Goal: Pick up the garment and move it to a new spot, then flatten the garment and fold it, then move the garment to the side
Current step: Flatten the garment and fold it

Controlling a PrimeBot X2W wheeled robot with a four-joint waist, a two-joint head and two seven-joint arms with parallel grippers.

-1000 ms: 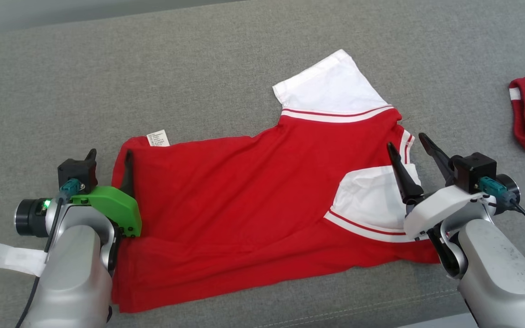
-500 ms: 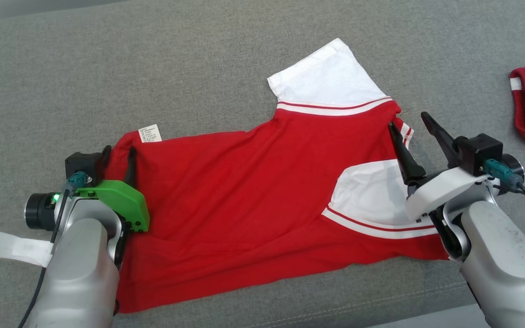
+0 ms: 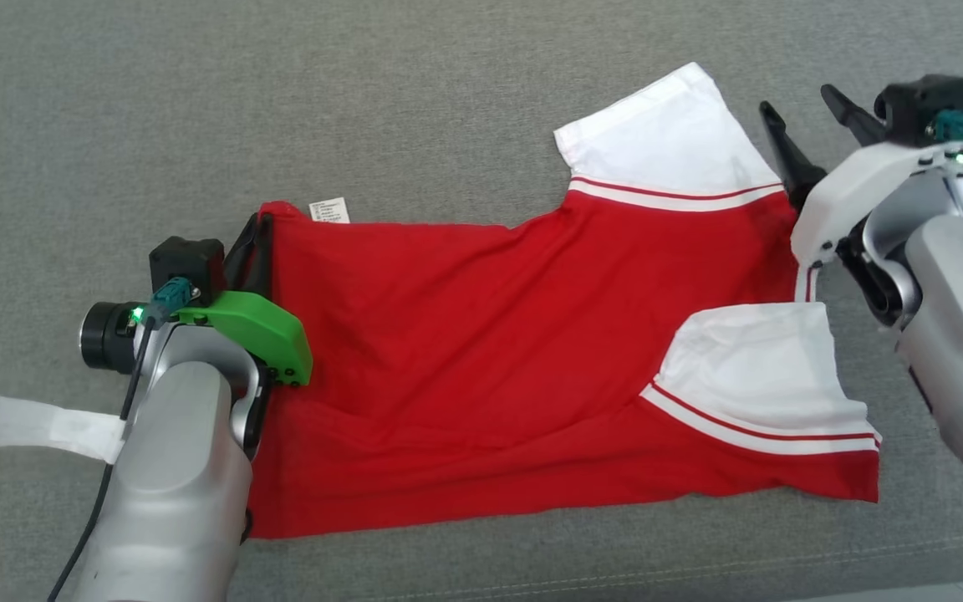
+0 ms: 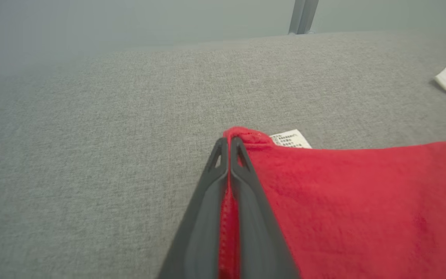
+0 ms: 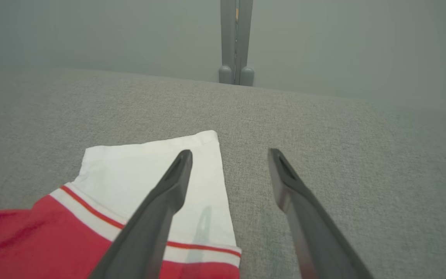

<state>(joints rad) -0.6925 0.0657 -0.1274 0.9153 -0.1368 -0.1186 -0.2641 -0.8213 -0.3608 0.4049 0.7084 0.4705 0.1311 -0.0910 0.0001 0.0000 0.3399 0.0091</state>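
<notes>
**foldfan:** Red hem corner (image 4: 246, 135) is pinched now. Our left pincer (image 3: 257, 226) gaped a second ago and has snapped shut on the garment (image 3: 481, 351), right by the small white label (image 3: 329, 210) at its 10 o'clock.

**gripnerd:** So we've got one anchor. Our right pincer (image 3: 797, 99) is spread wide and holds nothing. It's left the near sleeve (image 3: 757, 368) and hovers at 2 o'clock, straddling the far sleeve (image 3: 665, 125) edge. We'd guess that's the second grab.

**foldfan:** Garment's lying spread across the middle of the grey upholstery (image 3: 448, 100), near sleeve folded onto the chest. Anything in our way?

**gripnerd:** Not really. There's a white strip (image 3: 38, 422) at 8 o'clock beside our left forearm (image 3: 172, 468), apart from the garment. We can't tell if it's loose or taped on.
</notes>
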